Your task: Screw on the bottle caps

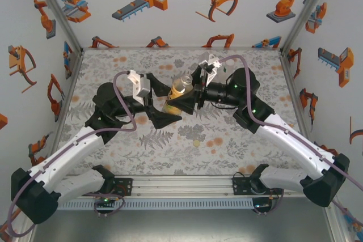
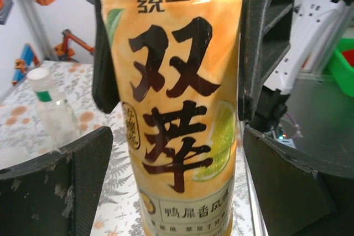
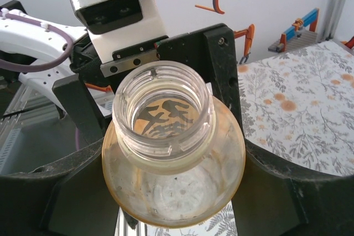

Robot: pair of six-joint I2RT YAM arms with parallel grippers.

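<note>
Observe the clear bottle (image 2: 52, 111) standing upright on the desk (image 1: 142, 145), off to one side of the left fingers (image 2: 55, 192), with a whitish cap (image 2: 37, 74) on its neck and well apart from the grip. The amber bottle (image 1: 178, 90) is held in the air above the middle of the desk, slightly toward the far edge. The right fingers (image 3: 310, 203) are clamped on its shoulder. The left fingers stand apart, flanking its lower body. Its long axis is tilted, base toward the left arm. The uncapped mouth (image 3: 163, 109) points up toward the right wrist. You can read "统一" and large "双萃" on the label.
</note>
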